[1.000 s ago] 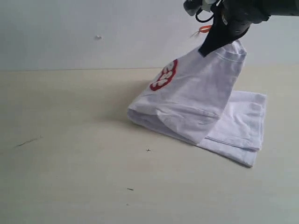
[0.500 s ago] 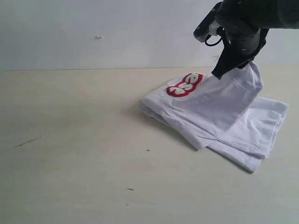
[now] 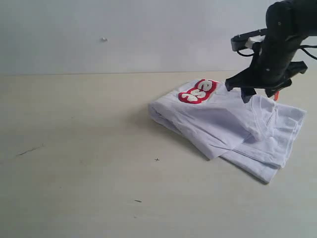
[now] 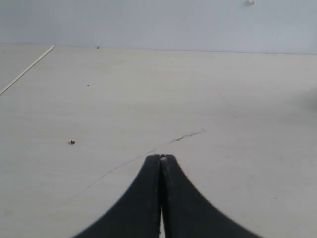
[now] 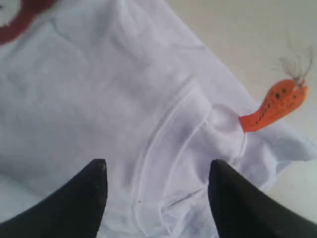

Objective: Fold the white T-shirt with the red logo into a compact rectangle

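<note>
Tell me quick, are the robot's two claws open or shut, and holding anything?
Left gripper: shut, holding nothing.
Right gripper: open over the white T-shirt, holding nothing.

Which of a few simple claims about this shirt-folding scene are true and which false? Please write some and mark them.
1. The right gripper is open just above the white T-shirt. True.
2. The left gripper holds a sleeve. False: it is shut on nothing, above the table.
3. The red logo faces up on the top layer. True.
4. The orange tag is folded out of sight. False: it sticks out at the collar.
</note>
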